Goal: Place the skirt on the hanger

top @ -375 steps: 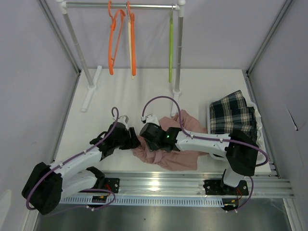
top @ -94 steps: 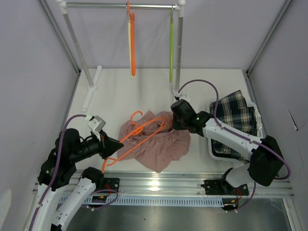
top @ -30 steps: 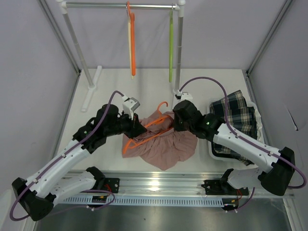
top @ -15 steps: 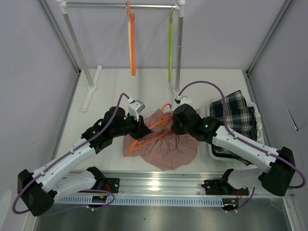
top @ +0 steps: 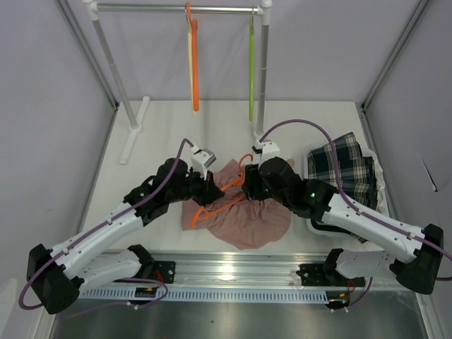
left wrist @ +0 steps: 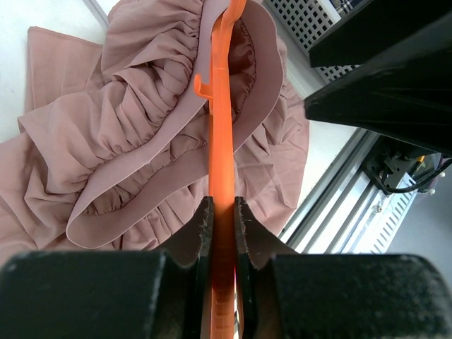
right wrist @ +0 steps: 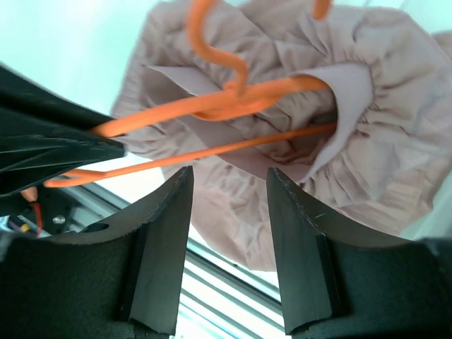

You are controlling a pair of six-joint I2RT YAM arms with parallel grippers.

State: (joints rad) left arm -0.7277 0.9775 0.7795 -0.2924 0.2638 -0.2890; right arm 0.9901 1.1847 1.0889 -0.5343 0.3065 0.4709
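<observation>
From above, the plaid skirt (top: 346, 169) lies in a white basket (top: 314, 224) at the right of the surface (top: 176, 134), well apart from both pairs of fingers. The cream hanger (top: 190, 70) hangs on the rail (top: 176, 8) at the back, between pale walls. The left fingers (top: 215, 192) and right fingers (top: 248, 189) meet over a pink garment (top: 247, 219).

Left wrist: the left fingers pinch the bar of an orange hanger (left wrist: 220, 127), which runs into the pink garment's waistband.

Right wrist: the right fingers stand spread above that hanger, holding nothing.
</observation>
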